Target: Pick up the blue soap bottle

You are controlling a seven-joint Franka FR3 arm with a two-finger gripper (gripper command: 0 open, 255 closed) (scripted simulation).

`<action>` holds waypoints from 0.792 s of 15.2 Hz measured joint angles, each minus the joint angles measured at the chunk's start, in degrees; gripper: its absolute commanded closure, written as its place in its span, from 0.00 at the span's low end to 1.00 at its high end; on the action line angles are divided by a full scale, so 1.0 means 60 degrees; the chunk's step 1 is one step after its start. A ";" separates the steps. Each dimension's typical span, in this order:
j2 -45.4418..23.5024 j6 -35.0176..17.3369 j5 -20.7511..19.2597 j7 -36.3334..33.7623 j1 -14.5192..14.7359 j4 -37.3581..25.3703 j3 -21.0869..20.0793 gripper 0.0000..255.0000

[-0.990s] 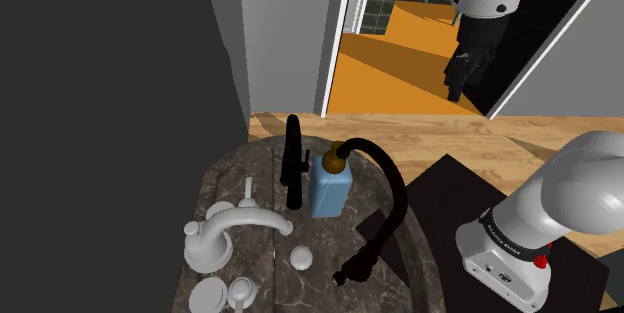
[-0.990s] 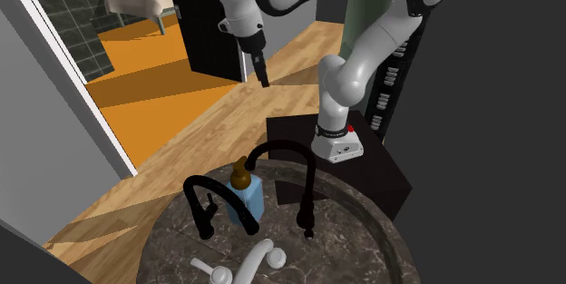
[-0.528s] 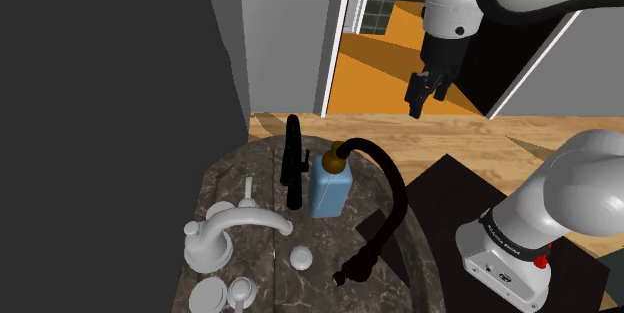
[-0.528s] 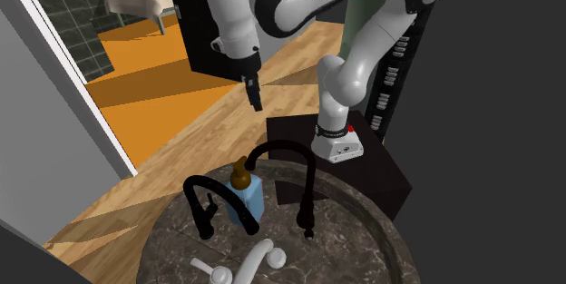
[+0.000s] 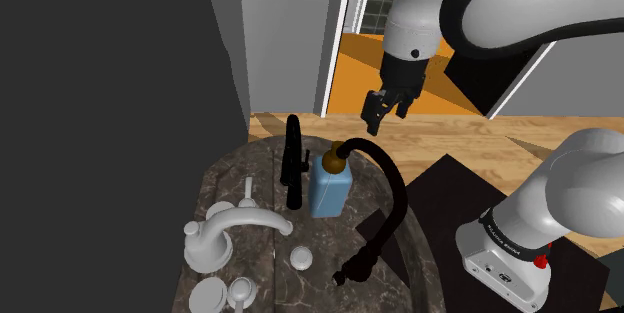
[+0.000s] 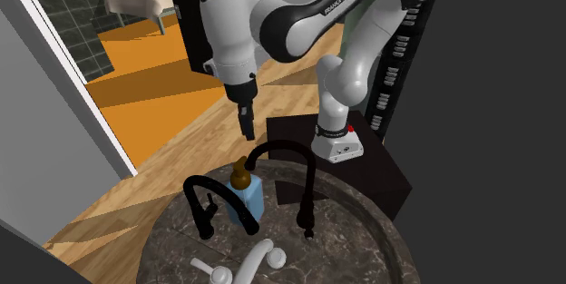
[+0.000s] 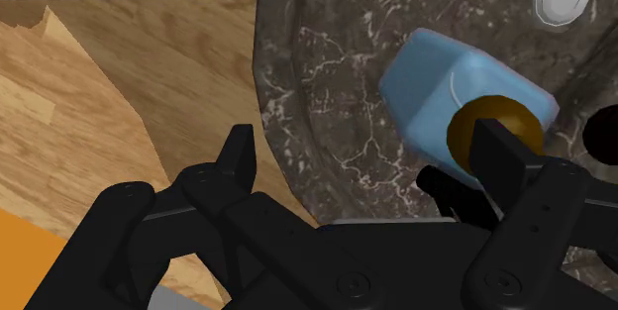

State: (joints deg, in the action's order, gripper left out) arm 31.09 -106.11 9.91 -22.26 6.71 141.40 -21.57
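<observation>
The blue soap bottle point(image 5: 328, 189) with a brown pump cap stands upright on the dark marble basin top point(image 5: 230, 186), between two black taps. It also shows as the blue soap bottle point(image 6: 255, 197) and, seen from above, as the blue soap bottle point(image 7: 441, 85). My gripper point(image 5: 380, 117) hangs open in the air, above the bottle and a little to the shoulder view's right of it, pointing down. In the second exterior view the gripper point(image 6: 248, 133) is just above the pump cap. The wrist view has the gripper point(image 7: 366, 155) with fingers apart; the bottle lies beyond one finger point(image 7: 495, 155), untouched.
Two arched black taps point(image 5: 385, 206) flank the bottle closely. A white tap point(image 5: 225, 233) with knobs sits nearer the camera. The robot's stand point(image 5: 505, 261) is at the lower right. A wooden floor point(image 5: 450, 131) and a doorway lie behind.
The gripper has come down and moved toward the shoulder view's left, from high by the doorway to just above the bottle. The bottle and taps have not moved.
</observation>
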 measured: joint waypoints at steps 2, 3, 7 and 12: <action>-0.0459 -0.0573 0.0097 -0.0415 0.0048 -0.0121 -0.0382 0.00; -0.0786 -0.0843 0.0082 -0.0626 0.0029 -0.0299 -0.0572 0.00; -0.1661 -0.1732 -0.0577 -0.1518 0.0133 -0.0678 -0.1172 0.00; -0.2096 -0.2461 -0.0136 -0.1720 0.0236 -0.0420 -0.1285 0.00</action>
State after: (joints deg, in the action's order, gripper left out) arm 18.52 -120.88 9.10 -32.59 8.12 138.89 -29.28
